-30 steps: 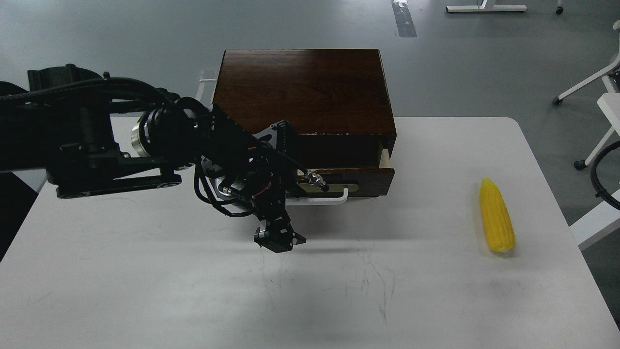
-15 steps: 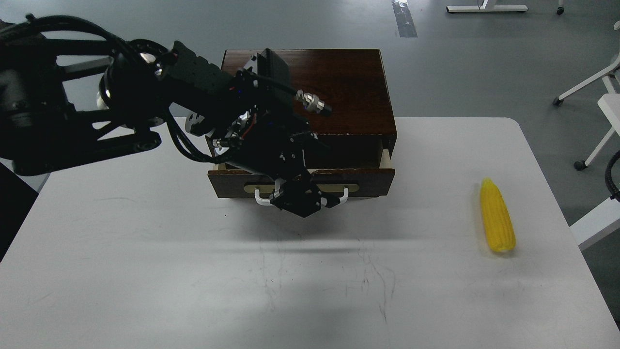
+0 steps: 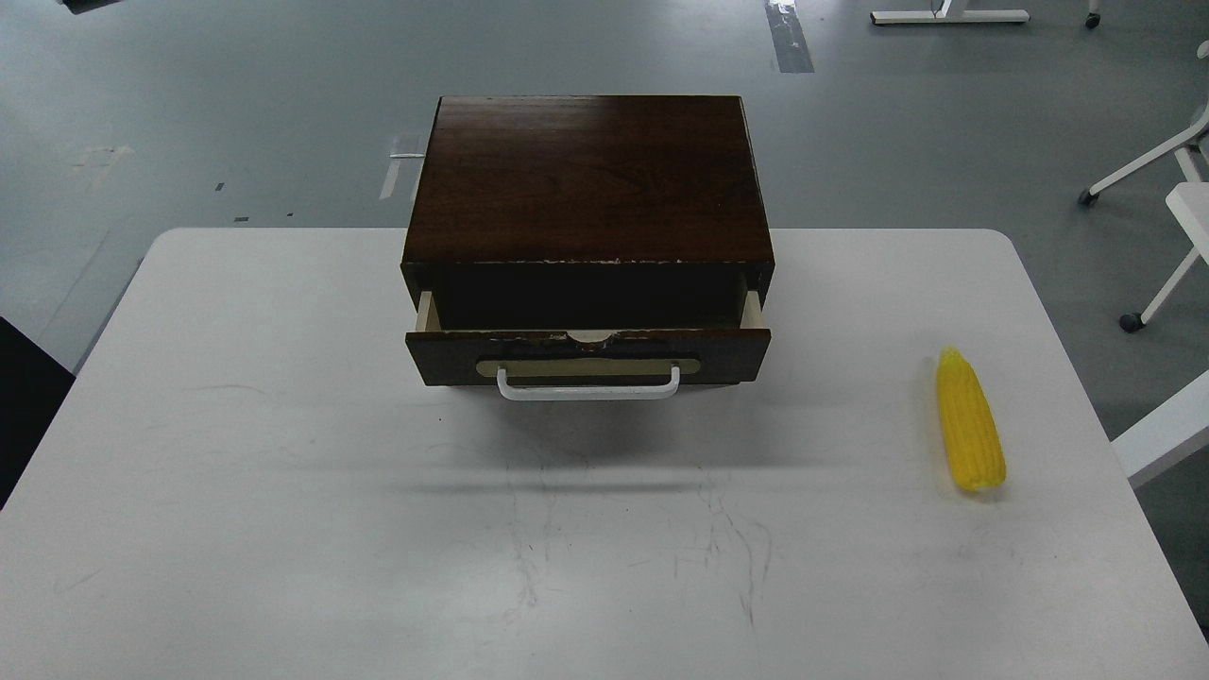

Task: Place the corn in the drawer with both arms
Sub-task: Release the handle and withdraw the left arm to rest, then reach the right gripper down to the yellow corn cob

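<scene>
The yellow corn (image 3: 969, 433) lies on the white table (image 3: 283, 491) near its right edge, pointed end away from me. The dark brown drawer (image 3: 587, 356) of the wooden cabinet (image 3: 587, 179) stands pulled out a short way, its white bar handle (image 3: 587, 387) facing me and its pale inner sides showing. The inside of the drawer is dark. Only a small dark tip of my left arm shows at the top left edge of the head view.
The cabinet stands at the table's far middle. White chair legs (image 3: 1148, 161) and a white chair edge (image 3: 1166, 425) stand off the table's right side. Grey floor lies beyond the table.
My left arm, which was in front of the drawer handle, rose over the cabinet and has almost left the view to the upper left. The drawer stays partly open. The corn has not moved.
</scene>
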`<action>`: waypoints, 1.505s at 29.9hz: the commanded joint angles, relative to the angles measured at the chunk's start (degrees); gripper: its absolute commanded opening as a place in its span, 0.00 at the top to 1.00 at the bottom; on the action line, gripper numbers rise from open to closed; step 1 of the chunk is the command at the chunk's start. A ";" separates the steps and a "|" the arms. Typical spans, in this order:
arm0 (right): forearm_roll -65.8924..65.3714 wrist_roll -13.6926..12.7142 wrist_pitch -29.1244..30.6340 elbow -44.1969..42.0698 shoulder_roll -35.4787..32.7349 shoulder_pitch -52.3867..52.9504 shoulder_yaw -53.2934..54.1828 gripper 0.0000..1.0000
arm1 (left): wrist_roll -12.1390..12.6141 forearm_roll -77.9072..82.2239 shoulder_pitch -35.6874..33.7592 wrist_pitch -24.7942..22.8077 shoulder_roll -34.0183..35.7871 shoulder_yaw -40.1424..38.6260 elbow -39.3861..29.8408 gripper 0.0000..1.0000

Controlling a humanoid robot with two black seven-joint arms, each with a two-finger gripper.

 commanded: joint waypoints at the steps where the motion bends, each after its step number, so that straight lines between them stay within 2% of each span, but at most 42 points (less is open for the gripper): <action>1: -8.08 0.01 0.00 0.07 0.44 3.06 -3.97 0.00 | 0.09 -12.55 3.66 0.00 -0.77 -0.20 8.42 0.02; 5: -21.07 0.01 0.00 0.60 3.33 7.98 -9.50 0.00 | 0.36 -28.00 7.08 0.00 -7.79 -0.28 21.86 0.02; 7: -25.47 0.01 0.00 1.21 4.83 8.95 -11.61 0.00 | 0.36 -32.41 7.88 0.00 -9.38 -0.37 24.42 0.02; 10: -30.49 0.01 0.00 1.48 5.71 10.35 -15.04 0.00 | 0.36 -36.55 9.02 0.00 -10.79 -1.33 25.31 0.02; 15: -35.96 0.01 0.00 4.90 8.18 10.54 -21.02 0.00 | 0.36 -39.20 12.45 0.00 -13.08 -7.22 25.31 0.02; 18: -37.98 0.01 0.00 10.95 7.74 10.71 -25.68 0.00 | 0.45 -39.12 13.95 0.00 -14.40 -10.48 25.31 0.02; 23: -41.50 0.01 0.00 22.64 1.77 11.50 -28.50 0.00 | 0.45 -39.12 14.12 0.00 -15.45 -11.01 25.31 0.02; 25: -43.24 0.01 0.00 29.83 -2.26 11.68 -28.59 0.00 | 0.36 -39.12 14.12 0.00 -15.37 -11.18 25.31 0.02; 30: -49.05 0.01 0.00 41.35 -10.08 12.29 -27.97 0.00 | 0.36 -39.03 14.12 0.00 -15.28 -12.06 25.31 0.02; 34: -50.45 -0.25 0.00 44.37 -10.63 11.15 -27.97 0.00 | 0.36 -39.03 14.12 0.00 -15.19 -12.06 25.31 0.02; 37: -55.02 -1.74 0.00 44.81 -9.14 10.63 -27.89 0.00 | 0.27 -39.03 14.12 0.00 -15.19 -12.06 25.23 0.02; 38: -56.34 -3.40 0.00 45.50 -8.00 9.84 -27.88 0.00 | 0.27 -38.94 14.12 0.00 -15.10 -12.06 25.14 0.02; 39: -56.96 -6.46 0.00 46.21 -7.38 9.14 -27.97 0.00 | 0.27 -39.03 14.12 0.00 -14.93 -12.06 25.14 0.02; 42: -57.40 -12.01 0.00 46.30 -7.20 6.94 -27.97 0.00 | 0.01 -38.94 14.12 0.00 -14.75 -12.06 25.14 0.02; 45: -57.76 -13.35 0.00 46.30 -5.89 4.74 -27.97 0.00 | -0.08 -39.03 15.00 0.00 -14.75 -12.06 25.14 0.02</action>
